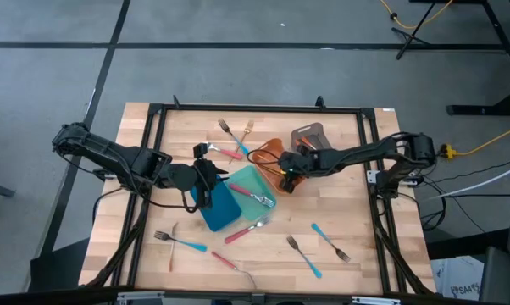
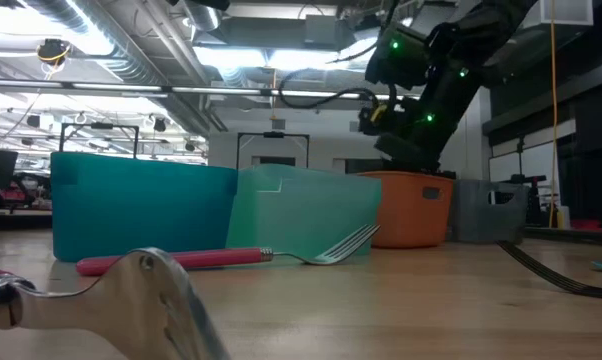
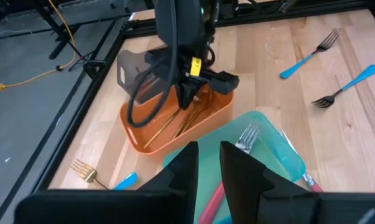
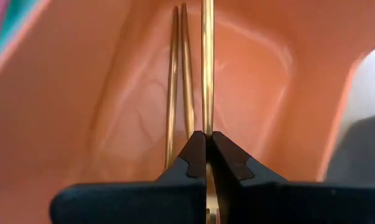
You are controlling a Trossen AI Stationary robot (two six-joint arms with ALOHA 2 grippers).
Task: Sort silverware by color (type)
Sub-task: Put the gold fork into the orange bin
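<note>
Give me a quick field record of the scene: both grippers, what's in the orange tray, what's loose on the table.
right gripper: shut on gold utensil, held over the orange tray
orange tray contents: two more gold utensils
left gripper: above the teal tray, holds nothing visible
teal tray contents: red-handled fork
loose on table: blue-handled forks, red-handled fork

Glossy orange plastic tray (image 4: 100, 106) (wood table (image 1: 348, 195))

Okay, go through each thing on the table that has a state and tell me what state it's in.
right gripper: shut on gold utensil, over the orange tray
left gripper: open, empty, over the teal tray
orange tray: holds two more gold utensils
teal tray: a fork inside
grey tray: upright; contents unclear
</note>
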